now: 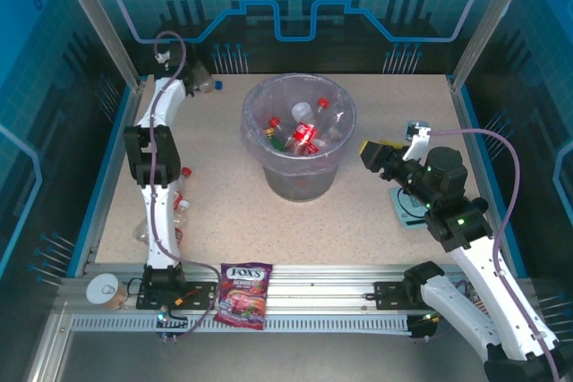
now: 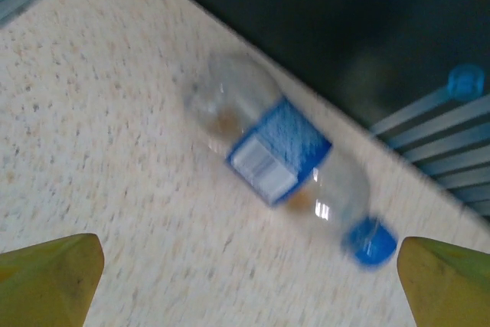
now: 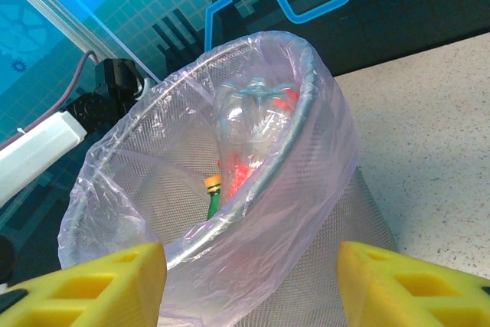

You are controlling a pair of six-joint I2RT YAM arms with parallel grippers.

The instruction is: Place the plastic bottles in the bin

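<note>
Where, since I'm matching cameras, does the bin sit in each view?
Top external: bin in the middle of the tabletop.
Right wrist: bin close ahead of the yellow fingers.
Left wrist: blue-labelled bottle lying on the tabletop.
Shared landmark: the speckled tabletop.

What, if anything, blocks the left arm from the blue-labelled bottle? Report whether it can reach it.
Probably yes: the left gripper hangs open just above the blue-labelled bottle, which lies on the table, nothing between them.
</note>
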